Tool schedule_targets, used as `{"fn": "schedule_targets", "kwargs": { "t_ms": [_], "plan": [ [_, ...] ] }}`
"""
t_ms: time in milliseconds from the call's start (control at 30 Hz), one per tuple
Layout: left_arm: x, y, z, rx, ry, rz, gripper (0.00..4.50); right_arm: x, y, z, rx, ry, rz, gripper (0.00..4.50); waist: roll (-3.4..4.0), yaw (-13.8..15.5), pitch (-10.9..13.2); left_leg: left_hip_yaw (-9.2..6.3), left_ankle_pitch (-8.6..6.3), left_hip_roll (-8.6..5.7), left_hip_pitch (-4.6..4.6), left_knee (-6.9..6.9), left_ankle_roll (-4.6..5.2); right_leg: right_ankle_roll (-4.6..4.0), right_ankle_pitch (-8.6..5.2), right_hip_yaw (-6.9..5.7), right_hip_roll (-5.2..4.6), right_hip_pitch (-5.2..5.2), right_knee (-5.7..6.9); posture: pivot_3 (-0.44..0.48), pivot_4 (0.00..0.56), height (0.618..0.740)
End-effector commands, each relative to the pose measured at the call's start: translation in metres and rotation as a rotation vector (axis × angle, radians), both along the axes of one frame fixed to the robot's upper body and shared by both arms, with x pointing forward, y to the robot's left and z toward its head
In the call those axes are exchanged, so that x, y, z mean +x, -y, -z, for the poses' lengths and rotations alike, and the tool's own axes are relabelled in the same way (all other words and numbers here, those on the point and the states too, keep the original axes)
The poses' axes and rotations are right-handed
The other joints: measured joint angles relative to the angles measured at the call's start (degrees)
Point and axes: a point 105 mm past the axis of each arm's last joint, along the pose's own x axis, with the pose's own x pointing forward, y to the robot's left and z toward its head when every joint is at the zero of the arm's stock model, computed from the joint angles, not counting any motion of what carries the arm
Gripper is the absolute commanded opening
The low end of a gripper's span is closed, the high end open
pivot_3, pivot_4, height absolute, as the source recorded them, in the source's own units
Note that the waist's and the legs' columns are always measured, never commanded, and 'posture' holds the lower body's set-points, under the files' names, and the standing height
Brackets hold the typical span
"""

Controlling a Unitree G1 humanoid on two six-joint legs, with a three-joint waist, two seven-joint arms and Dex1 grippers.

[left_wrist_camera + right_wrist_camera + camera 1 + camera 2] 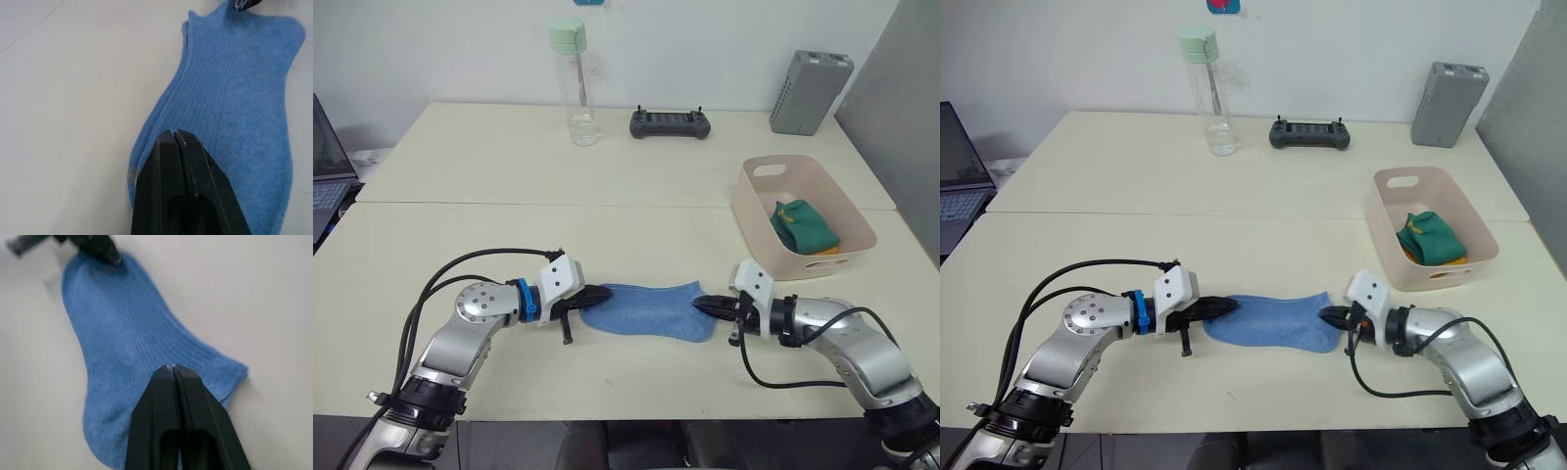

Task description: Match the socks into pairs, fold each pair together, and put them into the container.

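Back of the table (460, 245) has a clear water bottle (576, 88) with a pale green cap, a dark handheld controller (670, 123) and a grey upright box (810, 91), all well away from the action, and there's a laptop (328, 176) poking in at the robot's far left, so nothing's really in the way. The pink container (800, 217) sits off to the right with a folded dark green pair (803, 227) in it and a bit of yellow (830, 251) peeking from underneath. The light blue socks (646, 311) lie flat on the near table, ribbed knit, stacked as far as I can tell, with the left gripper (598, 294) pinched shut on the toe end and the right gripper (707, 305) pinched shut on the cuff end.
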Motion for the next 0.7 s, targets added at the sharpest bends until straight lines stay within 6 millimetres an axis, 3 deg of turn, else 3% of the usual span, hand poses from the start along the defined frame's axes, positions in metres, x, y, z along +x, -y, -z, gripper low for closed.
{"fn": "schedule_targets", "kwargs": {
  "t_ms": [33, 167, 300, 433, 700],
  "plan": [
    [-0.004, 0.008, -0.02, -0.043, 0.063, 0.032, 0.0, 0.0, 0.014, -0.011, 0.047, -0.002, 0.106, 1.32, 0.0, 0.0, 0.0, -0.01, 0.0, -0.01, 0.0, 0.0, 0.0, -0.01, -0.01, -0.01, 0.0, 0.02, 0.0, 0.0, 0.15, 0.74],
    [-0.01, 0.012, -0.023, -0.057, 0.067, 0.059, 0.0, 0.004, 0.026, 0.001, -0.014, -0.019, 0.18, 2.73, 0.0, 0.0, 0.0, -0.03, 0.0, -0.02, 0.01, 0.0, 0.0, -0.01, -0.01, -0.01, 0.0, 0.02, 0.0, 0.0, 0.15, 0.74],
    [-0.011, 0.017, -0.025, -0.052, 0.072, 0.085, 0.0, -0.001, 0.017, 0.018, -0.012, -0.118, 0.161, 4.16, 0.0, -0.1, 0.0, -0.02, 0.0, -0.01, 0.03, 0.02, 0.0, 0.0, 0.0, 0.0, 0.0, 0.02, 0.0, 0.0, 0.15, 0.74],
    [-0.009, 0.017, -0.025, -0.04, 0.083, 0.083, 0.0, -0.006, 0.009, 0.026, -0.009, -0.184, 0.126, 3.99, 0.0, -0.1, 0.0, -0.02, 0.0, -0.02, 0.03, 0.03, 0.01, 0.01, 0.0, 0.01, 0.01, 0.03, 0.0, 0.0, 0.15, 0.74],
    [-0.01, 0.017, -0.021, -0.037, 0.092, 0.078, 0.0, -0.003, -0.001, 0.018, 0.089, -0.248, 0.125, 1.42, 0.0, -0.1, 0.0, -0.07, 0.0, -0.01, 0.02, 0.03, 0.01, 0.0, 0.0, -0.04, 0.02, 0.04, 0.02, 0.0, 0.15, 0.74]
  ]
}}
